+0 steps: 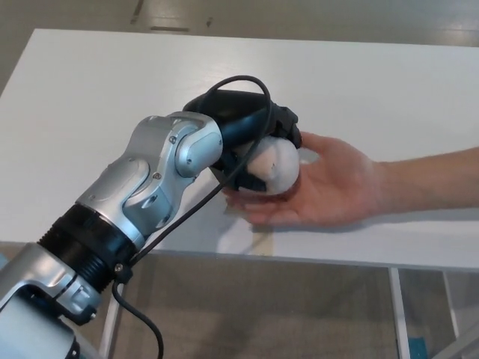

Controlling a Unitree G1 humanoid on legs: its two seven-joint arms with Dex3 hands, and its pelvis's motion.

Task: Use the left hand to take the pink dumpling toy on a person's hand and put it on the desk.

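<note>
From my seat the biggest thing in the head view is the wide white rectangular desk, running edge to edge, with pale floor beyond its far side and brownish floor between white legs under its near edge. Next in size is my silver and black left arm, coming up from the lower left with a black cable looping loosely over the wrist. From the right a person's bare forearm reaches in above the desk, ending in an open, palm-up hand.

My black left hand is wrapped around the pale pinkish, rounded dumpling toy, fingers over its top and thumb side beneath, so I read it as gripping the toy. The toy sits at the fingertip end of the person's palm; I cannot tell whether it touches the skin. A strip of tan tape shows on the desk just below the palm.
</note>
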